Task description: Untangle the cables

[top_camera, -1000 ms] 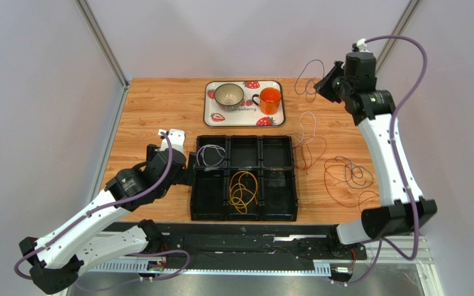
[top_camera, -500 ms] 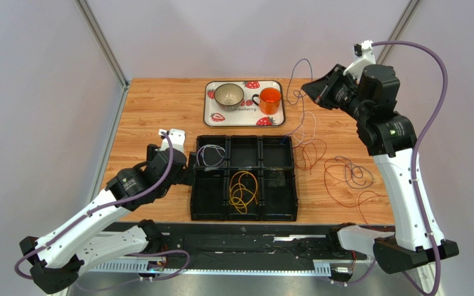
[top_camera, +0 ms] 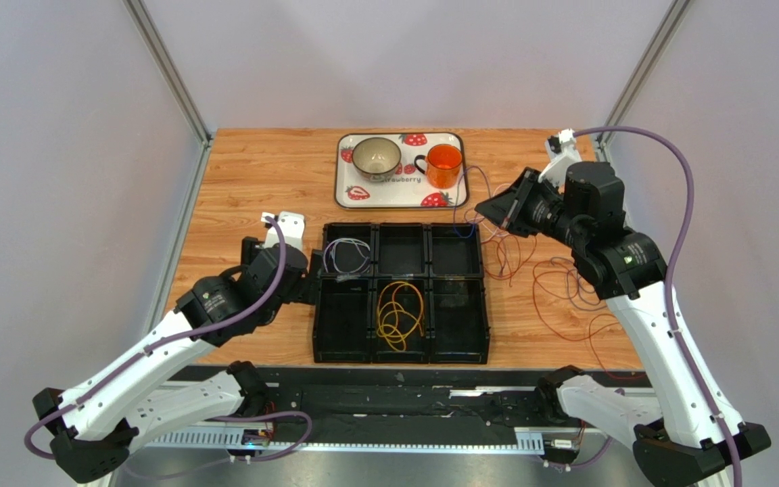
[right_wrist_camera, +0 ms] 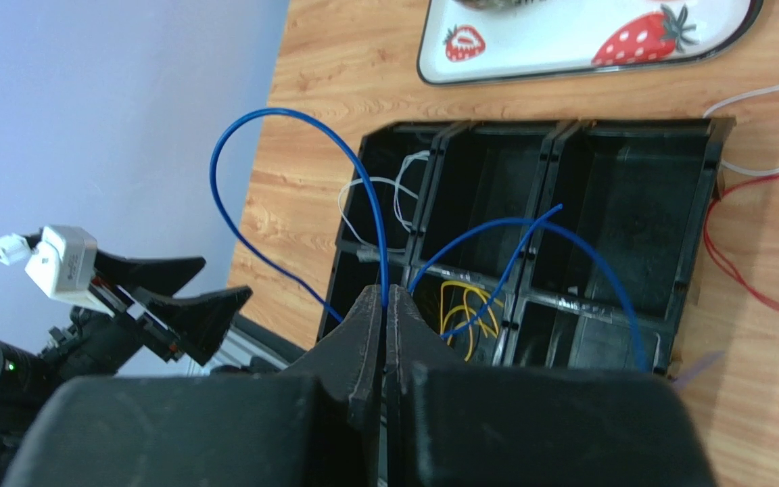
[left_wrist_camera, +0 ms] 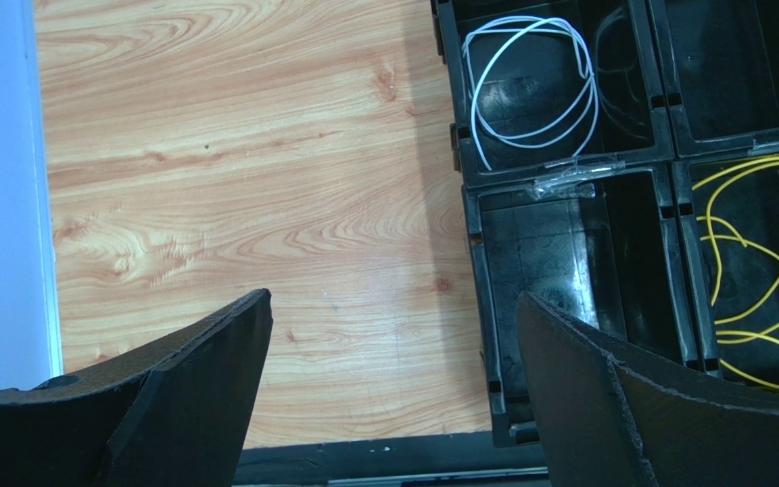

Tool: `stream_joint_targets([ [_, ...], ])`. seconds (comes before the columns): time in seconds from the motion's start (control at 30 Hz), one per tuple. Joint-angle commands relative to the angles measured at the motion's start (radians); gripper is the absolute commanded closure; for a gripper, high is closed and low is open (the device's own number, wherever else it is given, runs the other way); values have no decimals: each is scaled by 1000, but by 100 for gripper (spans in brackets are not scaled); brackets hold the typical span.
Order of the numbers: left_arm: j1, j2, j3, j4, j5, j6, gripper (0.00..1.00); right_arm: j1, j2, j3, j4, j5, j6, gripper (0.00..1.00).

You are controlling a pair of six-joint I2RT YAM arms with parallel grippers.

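Observation:
My right gripper point(top_camera: 487, 210) is shut on a thin blue cable point(right_wrist_camera: 262, 117) and holds it above the back right of the black six-compartment tray point(top_camera: 401, 356). The cable's loops hang over the compartments. A yellow cable point(top_camera: 401, 312) lies in the front middle compartment. A white cable point(top_camera: 346, 256) lies in the back left one. Red cable point(top_camera: 566, 304) and white-grey cable point(right_wrist_camera: 769, 132) lie in loose loops on the table right of the tray. My left gripper point(left_wrist_camera: 394, 299) is open and empty, high over the wood just left of the tray's rim point(left_wrist_camera: 475, 254).
A strawberry-print serving tray point(top_camera: 348, 188) at the back holds a greyish-beige bowl point(top_camera: 375, 155) and an orange mug point(top_camera: 444, 164). A metal rail point(top_camera: 394, 406) runs along the table's near edge. Grey walls close in both sides.
My right arm has swung from the far right corner forward and left, carrying the blue cable over the black tray. The left arm has not moved.

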Motion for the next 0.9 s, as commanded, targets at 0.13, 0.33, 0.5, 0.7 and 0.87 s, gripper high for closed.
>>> stream_joint_targets([
  [0.13,6,7,49,-18,-24,0,1,32,-101,-60,-43,-6,15,100],
  [0.33,6,-45,40,-4,-18,4,1,43,-132,-192,-16,-48,29,100],
  [0.5,6,-65,33,1,-27,6,1,73,-152,-310,-12,-59,35,100],
  [0.7,6,-50,41,-8,-32,4,1,87,-197,-291,-42,-49,18,100],
  [0.87,6,-54,40,-10,-33,3,1,101,-209,-192,-75,-36,3,100],
])
